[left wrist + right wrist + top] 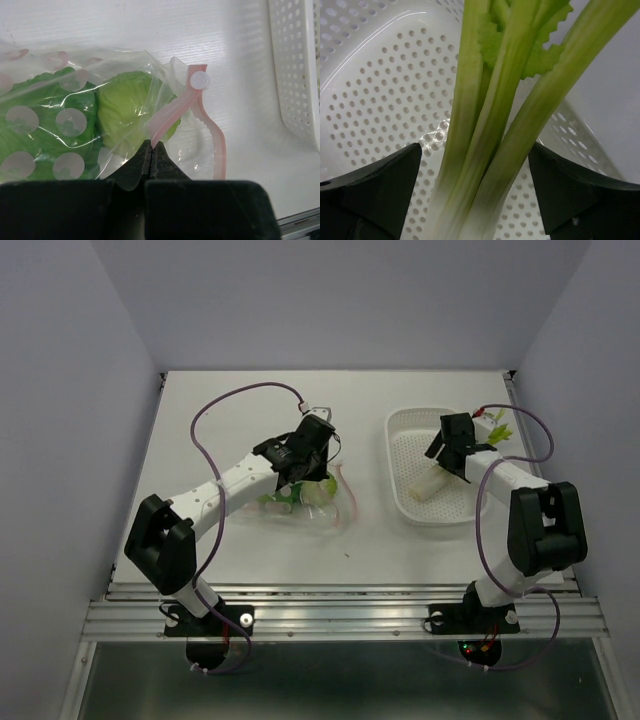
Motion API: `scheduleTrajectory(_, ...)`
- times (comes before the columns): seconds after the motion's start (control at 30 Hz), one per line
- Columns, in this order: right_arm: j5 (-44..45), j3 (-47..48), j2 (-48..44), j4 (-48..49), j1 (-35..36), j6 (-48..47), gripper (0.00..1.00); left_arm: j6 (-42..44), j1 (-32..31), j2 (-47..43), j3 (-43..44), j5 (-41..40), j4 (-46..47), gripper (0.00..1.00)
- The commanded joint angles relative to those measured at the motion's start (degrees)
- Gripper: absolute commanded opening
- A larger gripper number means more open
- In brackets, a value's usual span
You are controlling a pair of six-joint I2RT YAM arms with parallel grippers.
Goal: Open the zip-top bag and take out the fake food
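left end effector [298, 478] at the zip-top bag [328, 512] mid-frame, right end effector [452, 447] over stalk [428, 485] in white basket [392, 440], centre-right

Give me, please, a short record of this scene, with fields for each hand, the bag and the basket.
left hand: shut, pinching the bag at its pink zip strip
right hand: open, fingers either side of the stalk, not gripping it
bag: on the table, mouth looks parted; cabbage and leafy greens inside
basket: white, perforated, holds the stalk
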Motion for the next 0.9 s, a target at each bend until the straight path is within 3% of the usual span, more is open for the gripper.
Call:
scheduleTrajectory(0.0,-0.2,1.6,0.0,6.9,-0.6,-2.3,0.69,-0.5,0.2,-1.9,2.8,-1.1,0.6,0.00)
scheduleTrajectory(0.13,1.8,2.0,-1.5,7.4,-0.6,-6.3,0.26,-0.7,0.2,-2.4,3.0,-1.4,-0.1,0.00)
scheduleTrajectory(0.2,1.8,1.5,-2.8,7.2,-0.6,-7.6,0.17,-0.8,0.2,-3.1,2.9,-1.9,0.0,0.00)
scheduleTrajectory(0.4,-6.0,4.3,-7.9,5.3,-0.6,-22.9,0.14,-0.4,0.2,-5.3,2.4,-1.7,0.5,0.00)
scheduleTrajectory(0.63,-15.3,15.5,-6.1,-9.2,-0.6,-36.0,0.12,0.2,0.2,-5.0,2.9,-1.1,0.6,0.00)
scheduleTrajectory(0.87,-13.3,15.0,-1.2,-15.0,-0.6,-44.6,0.11,1.1,0.2,-4.9,3.9,-1.3,-0.1,0.00)
